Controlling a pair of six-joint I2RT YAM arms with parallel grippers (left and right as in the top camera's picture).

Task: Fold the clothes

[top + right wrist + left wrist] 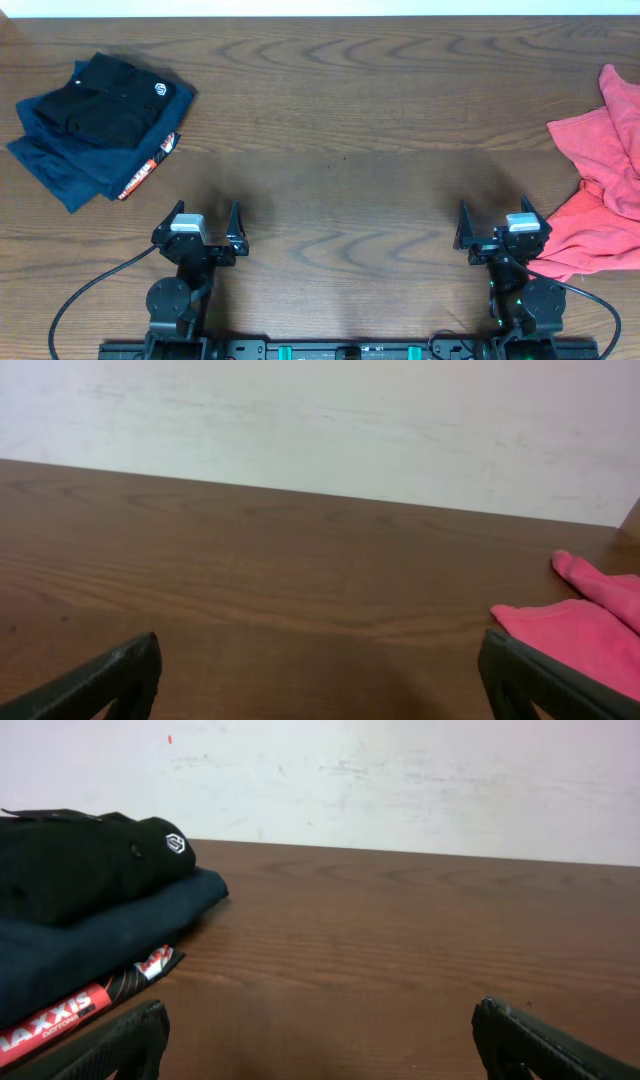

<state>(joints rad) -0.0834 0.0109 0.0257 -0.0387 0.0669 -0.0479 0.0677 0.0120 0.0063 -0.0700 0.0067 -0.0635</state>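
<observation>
Crumpled T-shirt [612, 140], long axis near-to-far

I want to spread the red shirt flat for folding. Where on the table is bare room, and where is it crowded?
The wide middle of the table is bare, from the folded dark garments at far left to the crumpled coral-red T-shirt at the right edge. The strip between the open left gripper and right gripper is free. Crowded: both those ends.
</observation>
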